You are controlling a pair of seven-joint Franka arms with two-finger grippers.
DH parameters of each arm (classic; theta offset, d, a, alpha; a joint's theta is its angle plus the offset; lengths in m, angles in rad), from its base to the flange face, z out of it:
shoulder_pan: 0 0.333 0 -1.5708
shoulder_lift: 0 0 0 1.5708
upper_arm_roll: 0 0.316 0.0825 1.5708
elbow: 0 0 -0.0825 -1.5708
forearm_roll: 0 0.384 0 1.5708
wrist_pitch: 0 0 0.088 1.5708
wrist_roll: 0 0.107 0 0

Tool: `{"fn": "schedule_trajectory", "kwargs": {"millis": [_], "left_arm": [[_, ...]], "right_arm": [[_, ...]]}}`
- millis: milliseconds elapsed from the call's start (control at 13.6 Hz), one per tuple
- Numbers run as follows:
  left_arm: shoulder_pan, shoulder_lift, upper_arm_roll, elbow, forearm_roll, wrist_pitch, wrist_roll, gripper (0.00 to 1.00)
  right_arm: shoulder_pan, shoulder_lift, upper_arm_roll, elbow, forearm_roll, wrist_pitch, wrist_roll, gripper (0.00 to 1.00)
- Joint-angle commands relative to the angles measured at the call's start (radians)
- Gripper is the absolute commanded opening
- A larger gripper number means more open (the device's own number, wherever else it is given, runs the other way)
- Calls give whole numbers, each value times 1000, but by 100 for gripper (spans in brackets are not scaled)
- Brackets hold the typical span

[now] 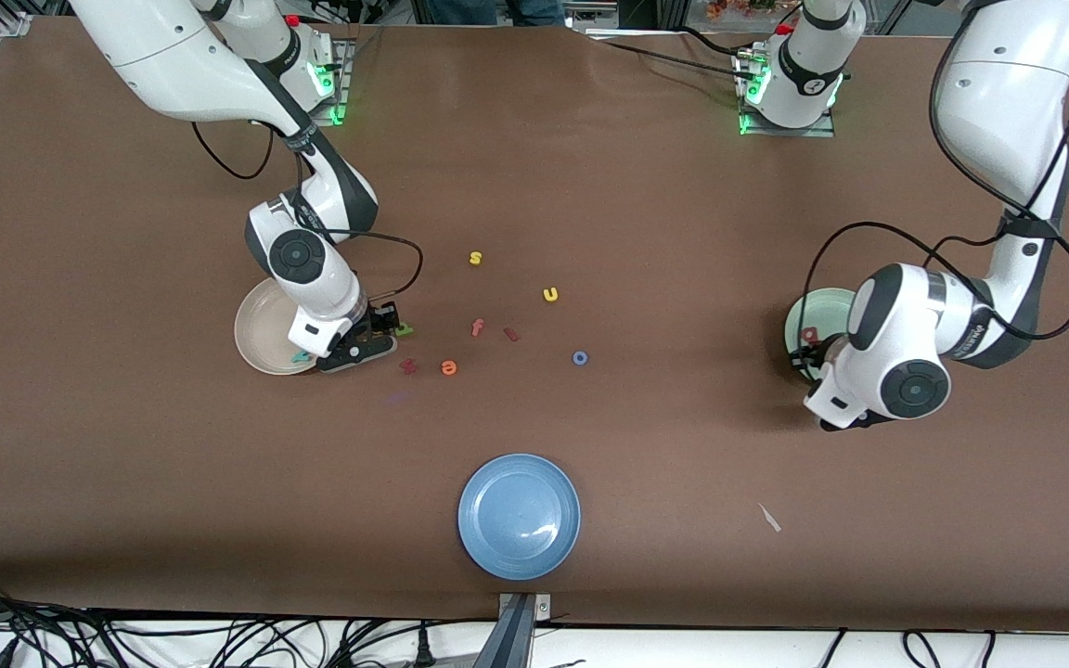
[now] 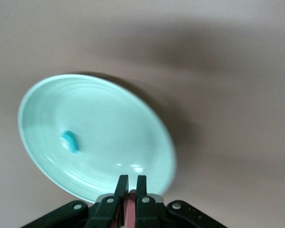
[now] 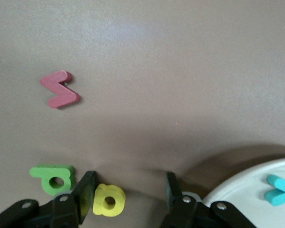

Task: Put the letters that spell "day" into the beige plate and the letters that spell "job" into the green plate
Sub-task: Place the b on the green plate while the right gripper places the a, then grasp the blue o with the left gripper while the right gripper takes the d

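Roughly a third done, by my judgement. On the brown tabletop (image 1: 646,232), the beige plate (image 1: 256,325) at nine o'clock holds the teal "y" (image 3: 280,189). The right hand (image 3: 128,194), released, straddles the yellow "a" (image 3: 109,200) beside the green "d" (image 3: 53,178). The green plate (image 2: 99,123) at three o'clock holds the teal "j" (image 2: 70,141). The left hand (image 2: 131,185) over it is clenched on the salmon "b" (image 2: 131,199). The blue "o" (image 1: 580,357) waits mid-table.

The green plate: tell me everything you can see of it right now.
The green plate is round, shallow and pale mint, with a glossy, smooth-looking surface and faint rings inside. It sits flat on the brown table at the left arm's end. A small teal letter lies inside it. The left gripper hangs over its rim, shut on a red letter. In the front view the left arm covers much of it.
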Motion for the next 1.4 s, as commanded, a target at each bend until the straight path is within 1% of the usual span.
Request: {"fn": "schedule_trajectory", "kwargs": {"millis": [0,74,221,294,368,442,515,589,736,810,883,1030,1104,1251,1325], "left_arm": [[60,-16,-8,-107,68,106,84,0],[73,-17,-8,-135,69,148,110,0],[86,-14,-8,-139,71,170,118,1],[87,-14,-8,-139,69,170,118,23],[86,-16,-8,-139,69,168,117,82],[86,-25,-10,-139,68,157,117,100],[81,-40,-13,-138,59,145,106,100],[74,-59,-24,-130,49,110,100,100],[78,-127,-83,-123,-41,50,30,100],[75,-155,-109,-123,-99,45,-25,100],[74,-166,-151,-121,-148,45,-103,100],[66,-160,-240,-88,-164,56,-299,100],[48,-146,-278,-69,-165,64,-402,100],[-49,-105,-288,-31,-167,149,-564,100],[-89,-76,-288,-18,-161,206,-639,100]], "right_arm": [[-7,-29,6,-47,-6,16,55,68],[-7,-31,6,-53,-7,18,78,67],[-7,-31,7,-64,-7,25,88,67],[-7,-31,7,-76,-7,41,92,67],[-7,-31,7,-87,-7,57,104,67],[-7,-31,7,-97,-7,70,109,66],[-7,-31,7,-105,-7,81,111,62],[-7,-31,7,-107,-7,84,111,56],[-7,-31,9,-108,-9,84,111,41],[-7,-31,11,-108,-7,82,114,34],[-7,-31,12,-108,-9,82,114,28],[-7,-32,14,-108,-9,81,115,20],[-7,-35,14,-108,-9,78,114,19],[-7,-57,14,-105,-9,70,101,19],[-8,-76,15,-100,-9,41,100,19]]}}
